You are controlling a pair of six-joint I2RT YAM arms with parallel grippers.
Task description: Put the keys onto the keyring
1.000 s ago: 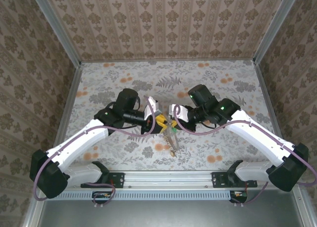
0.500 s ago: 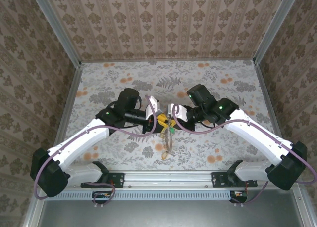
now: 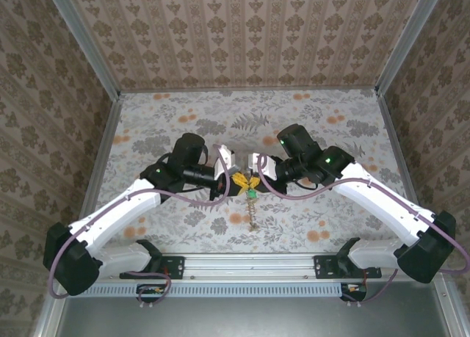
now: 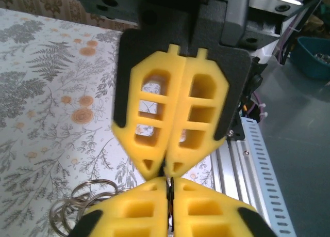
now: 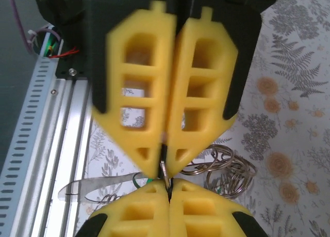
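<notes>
Meeting tip to tip above the flowered table point(image 3: 334, 113), the left gripper point(image 3: 239, 180) and the right gripper point(image 3: 254, 180) come in from opposite sides, high over the middle of the table. Both pincers are nearly shut, the yellow pads of each close to one another with only a slight gap. In the right wrist view a thin dark strip point(image 5: 164, 167) shows in the seam where the two sets of tips face each other, but it cannot be told whether this is the keyring or whether either pincer really grips it. The keys point(image 3: 252, 196) hang right under the meeting point in the top view, a green head uppermost and a thin string of metal trailing down from it toward the near edge. From the right wrist a loose tangle of steel rings point(image 5: 223, 167) lies just beyond the tips, and a flat silver blade point(image 5: 103, 184) pokes out to the other side
</notes>
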